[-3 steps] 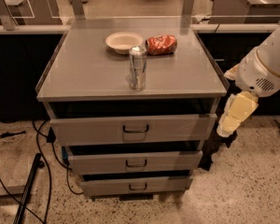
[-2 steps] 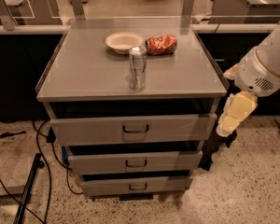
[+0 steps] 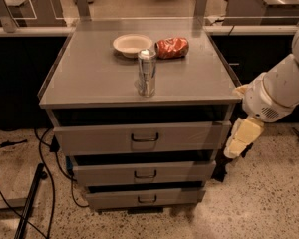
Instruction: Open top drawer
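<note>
I've got the wide grey metal top drawer (image 3: pixel 89 138) just under the grey tabletop (image 3: pixel 94 78), with its dark loop handle (image 3: pixel 145 137) centred. My cream pincer (image 3: pixel 243 137) hangs pointing down beside the drawer's right end. Wide or narrow, I can't tell. The label on the silver can (image 3: pixel 146 72) is unreadable.

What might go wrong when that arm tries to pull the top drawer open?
The gripper hangs off to the right of the cabinet, far from the small handle of the top drawer, so it may miss the loop or bump the drawer's corner. A jerky pull might also topple the tall can standing near the top's front edge.
</note>
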`<state>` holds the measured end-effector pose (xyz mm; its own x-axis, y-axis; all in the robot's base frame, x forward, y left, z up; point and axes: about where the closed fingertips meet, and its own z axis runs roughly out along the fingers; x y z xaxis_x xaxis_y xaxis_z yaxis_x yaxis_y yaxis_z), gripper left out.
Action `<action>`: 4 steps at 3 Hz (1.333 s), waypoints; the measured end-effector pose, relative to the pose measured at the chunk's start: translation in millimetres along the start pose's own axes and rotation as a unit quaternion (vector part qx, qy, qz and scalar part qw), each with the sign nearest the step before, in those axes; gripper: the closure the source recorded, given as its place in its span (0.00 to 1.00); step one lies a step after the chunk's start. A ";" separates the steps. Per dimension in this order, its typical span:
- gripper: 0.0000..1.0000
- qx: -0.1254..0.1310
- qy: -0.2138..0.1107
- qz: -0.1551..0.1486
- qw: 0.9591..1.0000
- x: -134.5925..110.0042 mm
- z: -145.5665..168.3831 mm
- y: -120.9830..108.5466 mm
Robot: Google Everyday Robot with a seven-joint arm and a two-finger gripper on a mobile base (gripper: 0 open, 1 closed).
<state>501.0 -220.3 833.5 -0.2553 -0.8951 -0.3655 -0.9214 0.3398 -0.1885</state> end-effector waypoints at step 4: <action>0.00 0.002 -0.046 -0.021 0.999 7.8 85.1 7.3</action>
<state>517.2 -200.2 751.7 -0.1882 -0.8787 -0.4388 -0.9298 0.3033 -0.2085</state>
